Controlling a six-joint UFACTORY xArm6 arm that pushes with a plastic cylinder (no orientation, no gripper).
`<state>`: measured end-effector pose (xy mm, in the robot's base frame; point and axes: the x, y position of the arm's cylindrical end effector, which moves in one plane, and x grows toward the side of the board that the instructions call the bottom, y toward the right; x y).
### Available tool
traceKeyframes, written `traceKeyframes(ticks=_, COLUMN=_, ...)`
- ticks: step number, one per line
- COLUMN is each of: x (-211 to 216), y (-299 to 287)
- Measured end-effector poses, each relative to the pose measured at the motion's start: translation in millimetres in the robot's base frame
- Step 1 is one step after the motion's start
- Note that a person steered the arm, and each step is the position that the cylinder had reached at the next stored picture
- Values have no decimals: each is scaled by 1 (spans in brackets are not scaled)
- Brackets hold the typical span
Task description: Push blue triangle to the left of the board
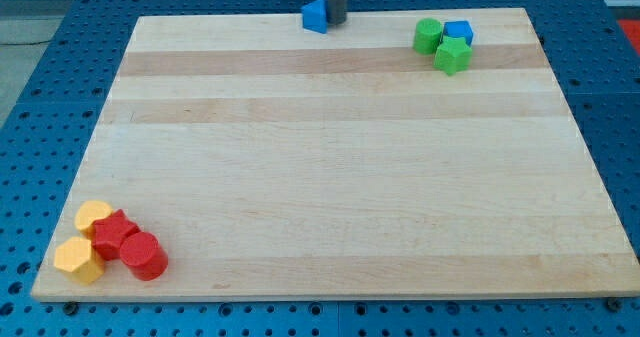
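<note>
Near, view's bottom-left: two yellow blocks (85, 239), two red blocks (130, 245), clustered, idle.
Wooden board (330, 167) on blue pegboard bench (40, 97).
Far right: two green blocks (442, 44), blue cube (459, 31), touching.
Far edge, approx. mid: blue triangle (315, 16); my tip (336, 23) touching its right side, placed to shove leftward. No fingers; nothing held.
</note>
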<state>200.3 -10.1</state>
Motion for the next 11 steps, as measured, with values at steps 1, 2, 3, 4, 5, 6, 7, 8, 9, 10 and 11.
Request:
traceKeyframes(ticks=1, x=0, y=-31)
traceKeyframes(ticks=2, x=0, y=-62)
traceKeyframes(ticks=3, x=-1, y=-91)
traceKeyframes(ticks=4, x=-3, y=-115)
traceKeyframes(ticks=5, x=-3, y=-143)
traceKeyframes(ticks=6, x=-3, y=-169)
traceKeyframes(ticks=7, x=-3, y=-191)
traceKeyframes(ticks=8, x=-1, y=-206)
traceKeyframes(ticks=9, x=6, y=-207)
traceKeyframes(ticks=10, x=-1, y=-165)
traceKeyframes(ticks=11, x=-8, y=-106)
